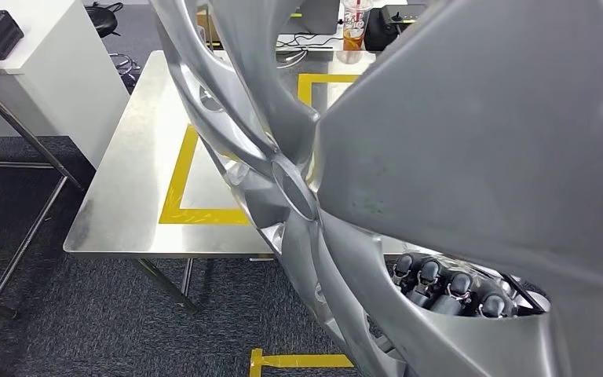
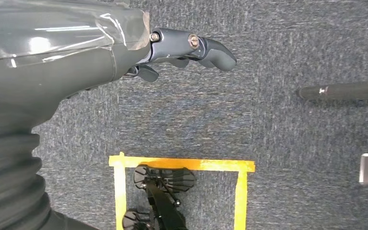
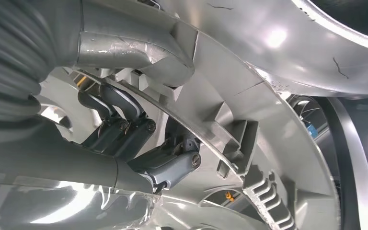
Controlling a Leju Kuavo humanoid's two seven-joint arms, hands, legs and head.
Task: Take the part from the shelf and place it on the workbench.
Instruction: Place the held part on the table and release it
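Silver plastic part (image 1: 283,181), a spoked wheel cover, is held up close in front of the head camera by the right hand (image 1: 447,290), dark fingers (image 3: 117,108) hooked through a spoke gap and clamped on a spoke. Beyond that hand lies the steel workbench (image 1: 137,149) with yellow tape (image 1: 180,177). Left hand (image 2: 191,48) hangs over carpet, fingers apart, holding nothing.
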